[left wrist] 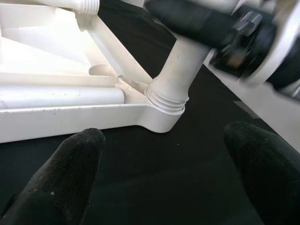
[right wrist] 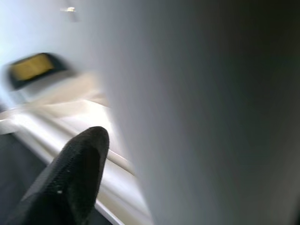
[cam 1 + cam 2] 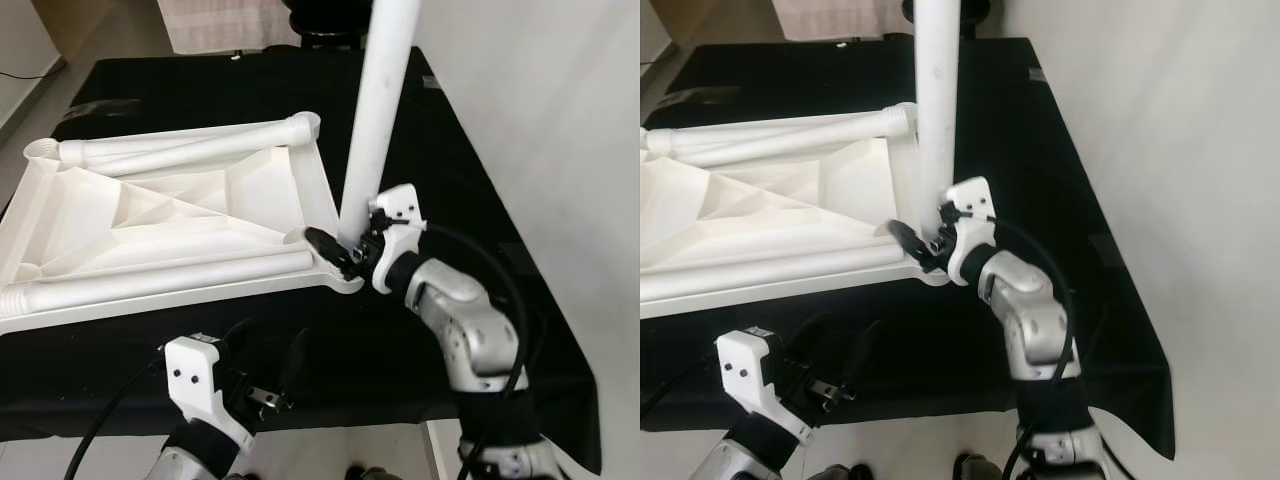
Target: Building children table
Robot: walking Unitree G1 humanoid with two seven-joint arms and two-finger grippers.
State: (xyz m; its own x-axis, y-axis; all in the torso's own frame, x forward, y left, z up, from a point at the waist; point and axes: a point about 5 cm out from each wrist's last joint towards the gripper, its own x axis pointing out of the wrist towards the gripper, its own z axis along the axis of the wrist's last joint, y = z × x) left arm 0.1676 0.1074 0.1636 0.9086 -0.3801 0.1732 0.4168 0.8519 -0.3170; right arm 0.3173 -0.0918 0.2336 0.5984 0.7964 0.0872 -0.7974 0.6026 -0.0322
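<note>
White plastic is what we are seeing on most of the black-covered table (image 3: 470,170): the upturned tabletop (image 3: 150,215) of the children's table is lying on the left part of it, with its ribbed underside facing up. Three loose legs are resting inside it, two far legs (image 3: 190,145) along the back edge and the near leg (image 3: 160,280) along the front edge.

Moving to the right, our left hand (image 3: 268,362) is hovering low before the front edge of the tabletop, near the table's front edge. Its fingers (image 1: 70,164) are spread wide apart and are holding nothing, and they are pointing toward the corner socket (image 1: 161,119).

Further right, a fourth leg (image 3: 378,120) is standing almost upright in this corner socket, and its threaded end is sitting at the socket. Our right hand (image 3: 345,250) is closing around the lower part of this upright leg, just above the socket, with one finger (image 2: 65,183) pressing beside the white tube.
</note>
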